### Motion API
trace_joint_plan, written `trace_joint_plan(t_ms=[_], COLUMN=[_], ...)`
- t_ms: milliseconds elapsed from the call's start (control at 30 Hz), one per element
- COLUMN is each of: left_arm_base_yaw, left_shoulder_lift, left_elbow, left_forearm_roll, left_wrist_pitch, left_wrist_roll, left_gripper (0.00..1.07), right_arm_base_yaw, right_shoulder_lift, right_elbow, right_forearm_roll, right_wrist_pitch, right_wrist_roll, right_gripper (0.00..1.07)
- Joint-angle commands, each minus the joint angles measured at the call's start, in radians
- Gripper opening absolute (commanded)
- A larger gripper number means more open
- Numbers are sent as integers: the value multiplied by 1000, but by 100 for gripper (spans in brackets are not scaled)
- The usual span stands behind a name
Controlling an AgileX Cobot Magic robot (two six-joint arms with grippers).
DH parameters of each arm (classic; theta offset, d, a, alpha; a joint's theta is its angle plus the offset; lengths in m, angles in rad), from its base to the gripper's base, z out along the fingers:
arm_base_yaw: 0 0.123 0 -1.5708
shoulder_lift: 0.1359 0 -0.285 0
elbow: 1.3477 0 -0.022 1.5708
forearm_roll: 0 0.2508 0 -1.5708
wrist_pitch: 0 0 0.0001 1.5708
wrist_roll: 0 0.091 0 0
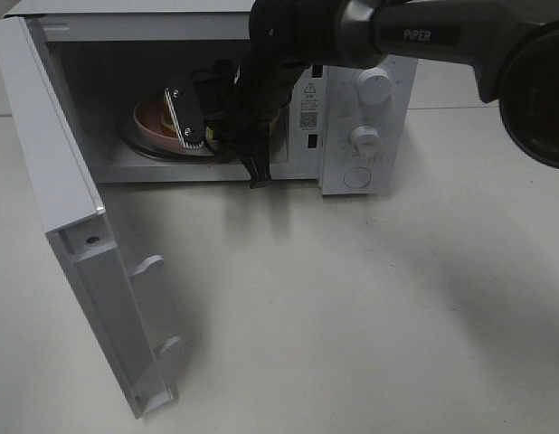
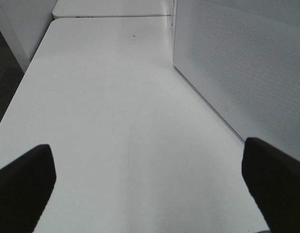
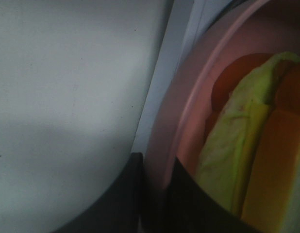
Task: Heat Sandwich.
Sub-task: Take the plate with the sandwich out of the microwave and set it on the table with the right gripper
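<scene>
The sandwich (image 3: 237, 155), with pale green-yellow filling and an orange crust edge, lies on the round pink plate (image 3: 189, 97). In the right wrist view my right gripper (image 3: 157, 194) is shut on the plate's rim, one dark finger on each side. From above, the plate (image 1: 155, 119) sits inside the open microwave (image 1: 361, 117), and my right gripper (image 1: 205, 127) reaches in over it, hiding the sandwich. My left gripper (image 2: 150, 184) is open above bare table, holding nothing, and is out of the overhead view.
The microwave door (image 1: 71, 235) stands swung open at the left. Its control panel with two knobs (image 1: 374, 87) is on the right. In the left wrist view, the microwave's open door stands over the white table (image 2: 106, 97).
</scene>
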Motion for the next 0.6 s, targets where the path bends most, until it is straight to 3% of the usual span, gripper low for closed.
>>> trace_joint_plan(t_ms=[33, 400, 600], left_arm_base_yaw=[3, 3, 3], left_shoulder_lift=[-26, -26, -26], left_elbow=[3, 3, 3], left_forearm_roll=[-6, -6, -6], left_wrist_pitch=[-4, -4, -4], left_wrist_roll=[0, 0, 0], left_gripper=[100, 100, 100], right_arm_base_yaw=[1, 1, 1], right_shoulder_lift=[-18, -156, -203], right_elbow=[10, 243, 318], right_forearm_roll=[16, 33, 30], right_wrist_pitch=[50, -74, -100], right_wrist_roll=[-5, -77, -77], right_gripper=[0, 0, 0])
